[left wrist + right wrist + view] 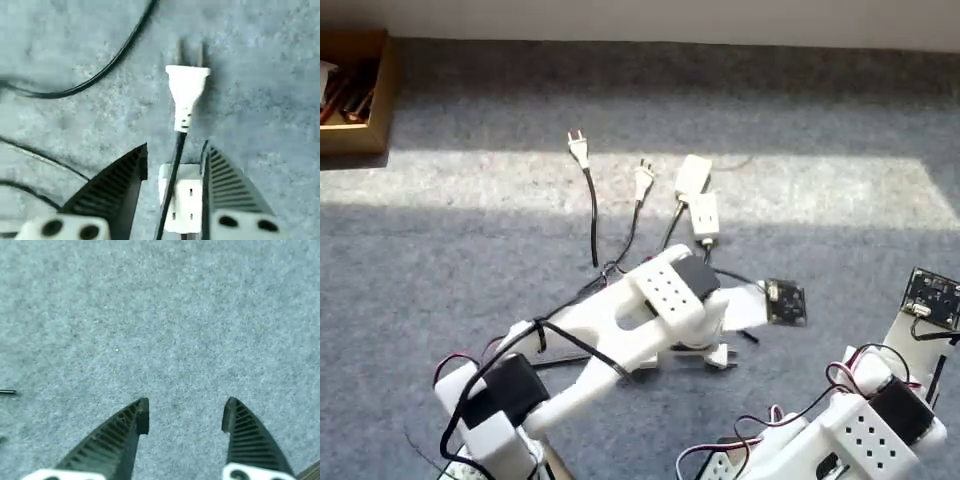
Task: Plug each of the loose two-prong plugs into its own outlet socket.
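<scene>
Between my left gripper's (176, 150) open fingers lies a white outlet socket (182, 200), its slots facing up. A black cord runs across it to a white two-prong plug (186, 87) lying flat on the carpet just beyond the fingertips, prongs pointing away. From above, my left arm (665, 290) stretches over the middle, with that plug (722, 356) poking out beneath it. Two more loose plugs (579, 150) (643, 180) and two white sockets (693, 175) (705, 215) lie farther back. My right gripper (186, 407) is open over bare carpet.
Black cords (594, 225) trail from the far plugs toward the left arm and loop over the grey carpet. A wooden box (355, 90) sits at the far left corner. The right arm (880, 420) stays at the near right edge.
</scene>
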Robot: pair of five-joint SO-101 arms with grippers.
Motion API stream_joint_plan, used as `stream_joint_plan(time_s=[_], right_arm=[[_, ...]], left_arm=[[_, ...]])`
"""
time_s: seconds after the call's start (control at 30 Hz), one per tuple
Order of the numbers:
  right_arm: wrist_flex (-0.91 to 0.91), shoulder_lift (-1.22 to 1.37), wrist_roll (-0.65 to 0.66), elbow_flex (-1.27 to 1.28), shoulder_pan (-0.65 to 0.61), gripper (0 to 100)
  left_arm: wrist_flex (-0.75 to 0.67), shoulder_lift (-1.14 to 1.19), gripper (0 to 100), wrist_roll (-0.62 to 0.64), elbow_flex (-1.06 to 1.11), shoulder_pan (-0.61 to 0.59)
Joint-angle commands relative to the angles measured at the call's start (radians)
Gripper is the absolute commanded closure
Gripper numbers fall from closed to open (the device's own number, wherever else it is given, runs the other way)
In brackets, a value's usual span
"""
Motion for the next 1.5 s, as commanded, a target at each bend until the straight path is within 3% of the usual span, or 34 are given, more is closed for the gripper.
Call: stream_joint_plan(time_s=[0.0,0.13,0.3,0.37,0.43,0.53,0.63,0.73,0.9,1.03,1.3,1.47], right_arm=[[0.018,0.012,0.009,-0.047,-0.091,76.3],[0.136,0.019,-0.021,-0.079,-0.314,76.3],[0.234,0.199,-0.127,-0.248,-0.708,76.3],[0.269,0.321,-0.075,-0.335,-0.865,76.4],[0.306,0.441,0.048,-0.414,-0.995,76.4],[0.326,0.572,0.230,-0.493,-1.113,76.4],[0.323,0.638,0.414,-0.521,-1.187,76.4],[0.320,0.662,0.508,-0.519,-1.248,76.4],[0.312,0.664,0.434,-0.479,-1.330,76.4],[0.111,0.664,0.428,-0.348,-1.386,76.4],[-0.337,0.661,0.390,-0.016,-1.386,76.4],[-0.403,0.638,0.361,0.050,-1.333,76.4]], left_arm=[[0.054,-0.077,89,0.005,-0.120,-0.225],[0.141,-0.111,92,0.078,-0.302,-0.565],[0.290,-0.108,93,0.184,-0.415,-0.928],[0.322,-0.104,93,0.158,-0.387,-1.020],[0.328,-0.097,93,0.048,-0.337,-1.099],[0.293,-0.088,93,-0.048,-0.255,-1.208],[0.152,-0.088,93,-0.087,-0.174,-1.316],[-0.021,-0.088,93,-0.100,-0.094,-1.405],[-0.256,-0.087,92,-0.103,0.051,-1.524],[-0.457,-0.085,92,-0.144,0.203,-1.596],[-0.500,-0.085,92,-0.147,0.302,-1.610],[-0.499,-0.085,92,-0.147,0.303,-1.609]])
